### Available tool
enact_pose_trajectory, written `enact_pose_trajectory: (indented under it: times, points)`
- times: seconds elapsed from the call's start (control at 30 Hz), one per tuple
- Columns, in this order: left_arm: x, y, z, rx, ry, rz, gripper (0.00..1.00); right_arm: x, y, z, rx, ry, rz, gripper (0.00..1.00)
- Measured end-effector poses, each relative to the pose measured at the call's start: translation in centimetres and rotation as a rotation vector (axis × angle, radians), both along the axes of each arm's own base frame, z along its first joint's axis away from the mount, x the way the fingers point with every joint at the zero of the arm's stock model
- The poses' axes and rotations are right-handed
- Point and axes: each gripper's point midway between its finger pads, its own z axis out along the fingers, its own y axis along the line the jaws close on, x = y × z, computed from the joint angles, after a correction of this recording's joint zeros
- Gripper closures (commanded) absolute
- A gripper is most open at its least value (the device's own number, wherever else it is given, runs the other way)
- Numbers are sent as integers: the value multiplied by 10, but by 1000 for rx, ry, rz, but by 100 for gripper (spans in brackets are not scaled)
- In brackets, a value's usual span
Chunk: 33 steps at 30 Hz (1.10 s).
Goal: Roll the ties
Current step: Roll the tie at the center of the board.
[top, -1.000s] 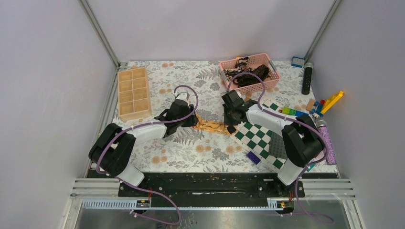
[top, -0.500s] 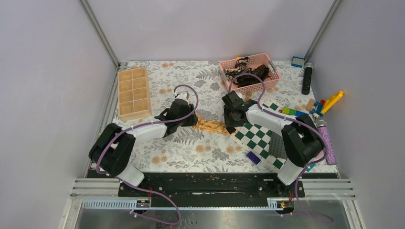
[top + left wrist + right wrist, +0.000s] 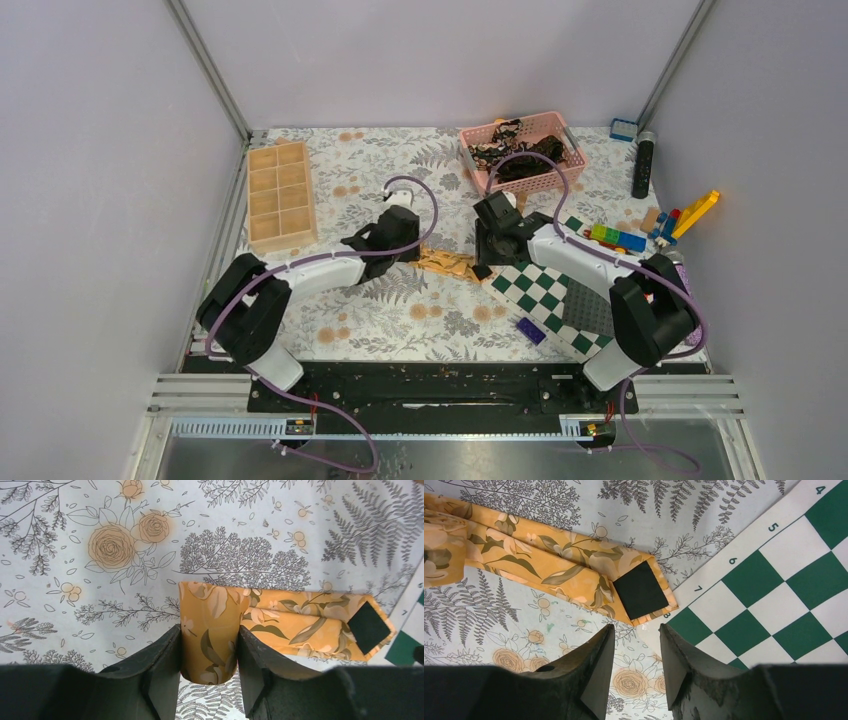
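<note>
The golden-tan tie (image 3: 447, 263) lies mid-table, its left part wound into a roll (image 3: 208, 630). My left gripper (image 3: 209, 645) is shut on that roll, a finger on each side. The rest of the tie (image 3: 310, 625) lies flat to the right, ending in a tip with a black patch (image 3: 640, 590). My right gripper (image 3: 635, 647) is open and empty, just short of that tip, at the corner of the checkered board (image 3: 774, 575). Dark ties (image 3: 520, 155) lie heaped in the pink basket (image 3: 572, 140).
A wooden compartment tray (image 3: 280, 195) stands at the back left. Toy bricks (image 3: 660, 225), a black cylinder (image 3: 643, 165) and a purple glittery tube (image 3: 686, 300) lie along the right side. A small purple brick (image 3: 531, 331) lies by the board's near edge.
My left gripper has turned with the roll, so the flat stretch of tie is shorter. My right gripper has shifted slightly right and back, off the tie's tip.
</note>
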Motion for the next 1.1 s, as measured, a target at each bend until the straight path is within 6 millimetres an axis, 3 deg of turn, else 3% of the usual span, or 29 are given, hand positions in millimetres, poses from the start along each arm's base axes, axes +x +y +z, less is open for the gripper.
enact_pose_trajectory:
  times: [0.5,1.1]
  points:
    - [-1,4,-8,300,-48,-6,60,-7,-12,28,63,-69,-39,55]
    - [-2,-15,-22,584,-101,-19,59,-14,-23,59,140,-151,-88,55]
